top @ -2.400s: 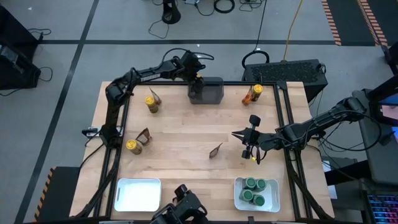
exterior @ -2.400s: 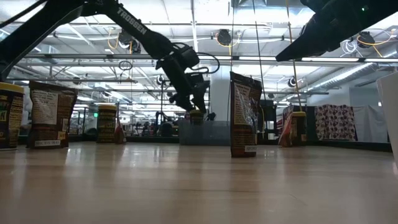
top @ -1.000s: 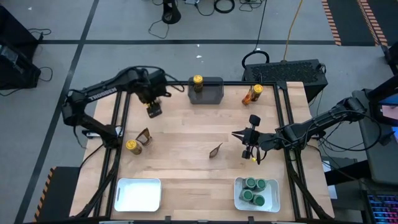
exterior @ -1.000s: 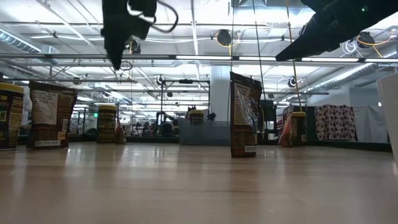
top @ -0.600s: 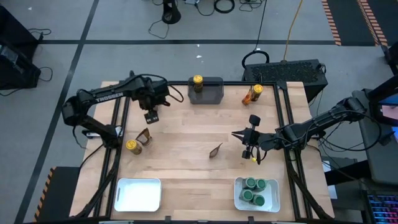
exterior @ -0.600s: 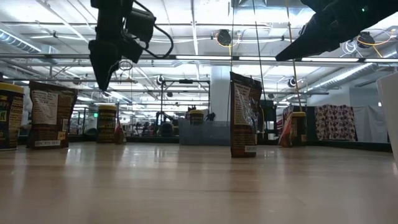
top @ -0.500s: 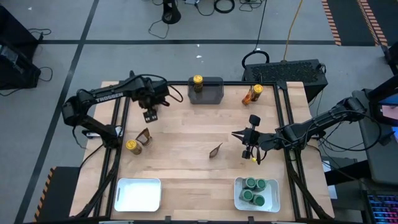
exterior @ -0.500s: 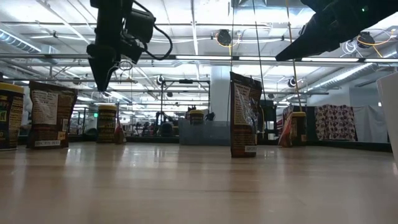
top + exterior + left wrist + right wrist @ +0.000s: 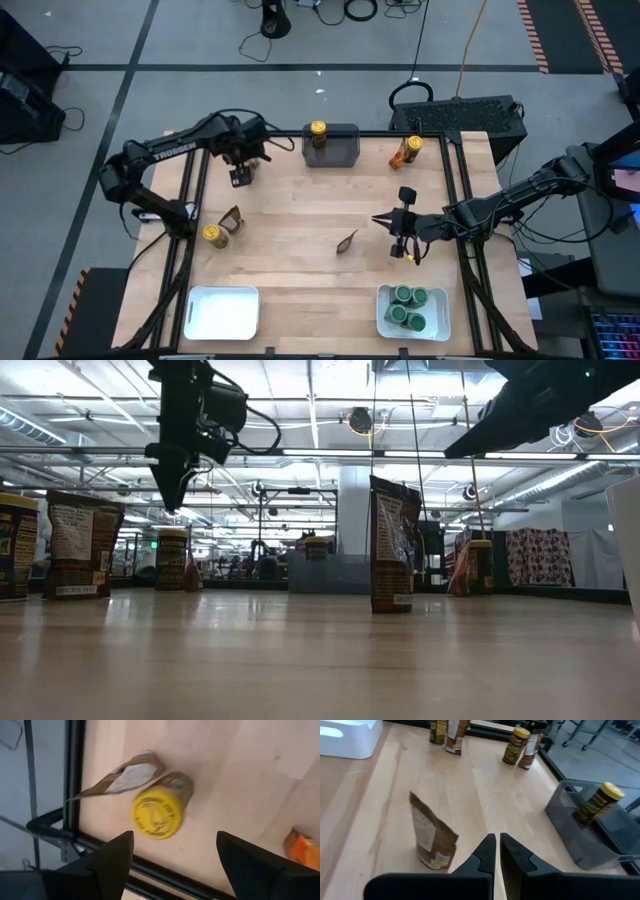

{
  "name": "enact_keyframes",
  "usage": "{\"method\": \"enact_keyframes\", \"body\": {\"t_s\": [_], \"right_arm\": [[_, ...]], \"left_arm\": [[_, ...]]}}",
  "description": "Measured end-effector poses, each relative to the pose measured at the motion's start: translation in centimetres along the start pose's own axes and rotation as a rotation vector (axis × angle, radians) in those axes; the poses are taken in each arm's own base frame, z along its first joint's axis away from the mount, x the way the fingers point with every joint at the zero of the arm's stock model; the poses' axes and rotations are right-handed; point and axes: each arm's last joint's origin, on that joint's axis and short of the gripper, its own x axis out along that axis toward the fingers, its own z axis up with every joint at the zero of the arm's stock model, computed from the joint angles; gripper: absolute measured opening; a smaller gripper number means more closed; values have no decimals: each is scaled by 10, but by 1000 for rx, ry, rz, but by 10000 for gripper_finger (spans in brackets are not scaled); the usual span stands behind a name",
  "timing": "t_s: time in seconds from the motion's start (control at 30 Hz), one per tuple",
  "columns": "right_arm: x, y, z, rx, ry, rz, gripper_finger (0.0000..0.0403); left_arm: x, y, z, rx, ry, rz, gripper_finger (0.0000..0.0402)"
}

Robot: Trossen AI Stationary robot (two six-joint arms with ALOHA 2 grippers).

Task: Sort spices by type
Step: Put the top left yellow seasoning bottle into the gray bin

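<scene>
Hovering over the table's far left corner, the left gripper [image 9: 239, 177] spreads its fingers wide above a yellow-lidded jar [image 9: 155, 813] with a brown packet [image 9: 122, 776] beside it. The right gripper [image 9: 398, 237], fingers pressed together and empty, hangs right of centre near another packet [image 9: 347, 241]. One yellow-lidded jar stands in the grey bin [image 9: 341, 146]; green-lidded jars [image 9: 408, 307] fill the near right tray [image 9: 440, 318].

Four yellow-lidded jars [image 9: 318, 128], four packets [image 9: 347, 241], two trays [image 9: 222, 313], one bin [image 9: 343, 150]
</scene>
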Motion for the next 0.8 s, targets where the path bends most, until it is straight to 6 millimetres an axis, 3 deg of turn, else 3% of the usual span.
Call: {"method": "enact_keyframes", "body": {"t_s": [0.2,0.4,0.8], "right_arm": [[0,0,-1,-4,7,9,6],[0,0,-1,-8,7,8,6],[0,0,-1,-12,6,8,6]], "left_arm": [[5,21,-5,-99,-33,-50,287],[7,30,-5,-121,-73,-73,287],[43,22,-8,-82,-81,-74,287]]}}
